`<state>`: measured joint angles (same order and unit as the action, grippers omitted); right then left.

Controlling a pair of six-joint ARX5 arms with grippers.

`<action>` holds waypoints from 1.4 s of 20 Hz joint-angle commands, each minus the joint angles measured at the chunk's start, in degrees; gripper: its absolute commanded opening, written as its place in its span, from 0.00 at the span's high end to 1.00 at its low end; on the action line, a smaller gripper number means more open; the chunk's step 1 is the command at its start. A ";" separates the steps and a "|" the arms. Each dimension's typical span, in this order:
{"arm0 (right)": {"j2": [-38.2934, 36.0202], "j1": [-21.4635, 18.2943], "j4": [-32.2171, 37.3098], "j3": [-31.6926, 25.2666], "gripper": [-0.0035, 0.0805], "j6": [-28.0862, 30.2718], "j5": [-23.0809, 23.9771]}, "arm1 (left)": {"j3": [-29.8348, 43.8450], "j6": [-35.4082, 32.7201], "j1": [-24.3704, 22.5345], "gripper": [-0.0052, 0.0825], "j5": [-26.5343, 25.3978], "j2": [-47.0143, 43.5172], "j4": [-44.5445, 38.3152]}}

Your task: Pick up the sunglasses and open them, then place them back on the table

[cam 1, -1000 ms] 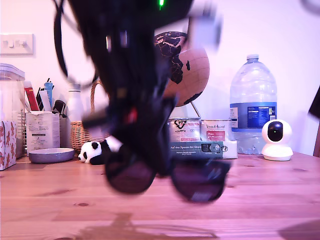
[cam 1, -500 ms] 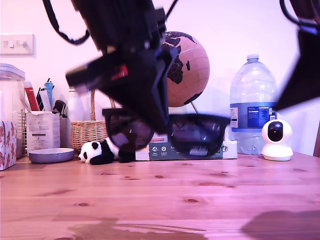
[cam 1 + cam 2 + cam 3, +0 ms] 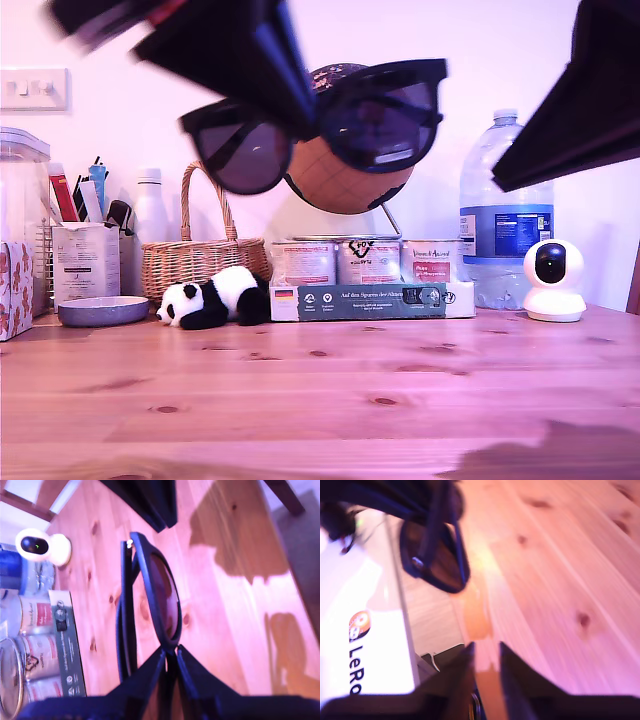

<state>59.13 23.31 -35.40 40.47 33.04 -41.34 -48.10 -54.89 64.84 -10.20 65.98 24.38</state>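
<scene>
— Two arms are up, but only one has anything. My first gripper (image 3: 170,655) is clenched on the sunglasses (image 3: 320,125) at the bridge between the lenses, and they hang high above the table (image 3: 320,400), in front of the globe (image 3: 345,185) at the far wall.

— And the other one?

— My second gripper (image 3: 485,652) grasps nothing; its fingers stand only a narrow gap apart with bare wood showing between them. In its own view the sunglasses sit ahead and well apart from the tips. The dark shape at the exterior view's right is probably that arm (image 3: 575,110).

— So which step is this?

— I judge the pick-up done and the opening not begun: in the first wrist view the temple arms lie folded flat behind the frame. Next, the second gripper has to close in on a temple and swing it outward while the first holds the bridge firm.

— What differs from half a second ago?

— The sunglasses have risen from in front of the cans (image 3: 370,262) to globe height and tilted, and the panda toy (image 3: 212,298) is no longer covered.
</scene>
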 commanded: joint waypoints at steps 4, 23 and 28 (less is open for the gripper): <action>0.17 2.69 4.42 0.17 0.62 4.59 3.23 | 7.74 -3.06 0.13 0.97 1.38 -1.16 -5.70; 7.67 16.48 7.56 0.15 0.54 16.50 18.67 | 15.19 -8.17 -3.06 0.97 4.26 -1.05 -17.31; 8.48 16.81 10.27 0.15 0.54 16.48 19.63 | 15.19 -8.17 -3.06 0.97 5.44 -1.05 -17.11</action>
<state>67.33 39.68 -25.65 40.47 49.45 -21.69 -33.80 -63.02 61.60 -5.13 64.64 7.68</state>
